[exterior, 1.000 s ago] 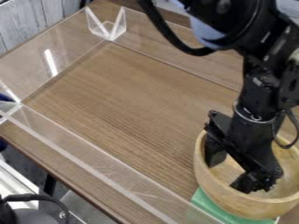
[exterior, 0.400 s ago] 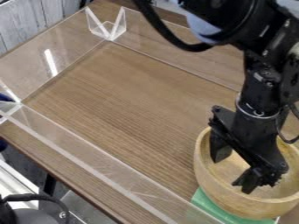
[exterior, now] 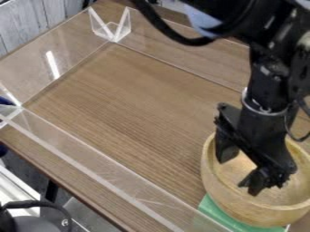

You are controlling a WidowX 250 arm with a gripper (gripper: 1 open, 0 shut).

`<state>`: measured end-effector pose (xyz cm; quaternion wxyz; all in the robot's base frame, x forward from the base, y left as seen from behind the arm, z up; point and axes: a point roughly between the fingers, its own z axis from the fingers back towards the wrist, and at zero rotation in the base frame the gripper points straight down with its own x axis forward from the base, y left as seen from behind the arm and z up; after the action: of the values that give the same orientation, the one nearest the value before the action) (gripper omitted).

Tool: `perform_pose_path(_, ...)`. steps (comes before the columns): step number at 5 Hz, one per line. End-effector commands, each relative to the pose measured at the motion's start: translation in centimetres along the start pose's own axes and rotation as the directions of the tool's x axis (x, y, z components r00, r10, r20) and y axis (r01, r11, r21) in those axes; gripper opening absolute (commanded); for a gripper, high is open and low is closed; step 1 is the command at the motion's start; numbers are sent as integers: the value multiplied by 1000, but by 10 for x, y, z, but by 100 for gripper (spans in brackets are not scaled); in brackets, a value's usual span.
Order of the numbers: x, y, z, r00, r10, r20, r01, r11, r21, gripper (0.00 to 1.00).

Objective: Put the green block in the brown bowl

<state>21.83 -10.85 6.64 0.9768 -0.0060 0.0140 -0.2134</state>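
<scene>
At bottom right of the single camera view, my black robot gripper (exterior: 246,170) points down into the large round bowl of light tan wood (exterior: 220,195), jaws spread wide, nothing between them as far as I can see. One fingertip sits near the bowl's left inner wall, the other lower, toward the middle of the bowl; whether they touch the wood I can't tell. Pale mint-green flat block (exterior: 208,212): only a sliver shows, on the wood-grain tabletop (exterior: 121,100) right at the bowl's lower left outer edge, mostly hidden by the bowl and cut by the frame. So the block is outside the bowl, touching or just beside its base; task not done. Clear acrylic walls (exterior: 72,149) fence the table; a small clear bracket (exterior: 111,25) stands at the far corner, well apart from everything. Handling guess: block looks like a light, soft-edged slab, maybe slightly compressible, not fragile and not slippery. Lying flat and tucked against the bowl, it leaves little room for a finger on the bowl side. I'd pinch across the short width at the end clear of the bowl, coming from above. Risk: jaws knock the bowl or push the slab further under the rim.
</scene>
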Motion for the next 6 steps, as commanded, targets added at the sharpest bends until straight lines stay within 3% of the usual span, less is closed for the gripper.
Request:
perform_pose_path(1,11,10,31,994,37,102,-38,999,10,100)
perform_pose_path(2,16,10,19,995,36,90,-37,999,5,0)
perform_pose_path(5,31,8,-23,999,8,33,-8,1000,-25,0)
perform_pose_path(6,33,9,-28,1000,7,25,-6,999,-31,0)
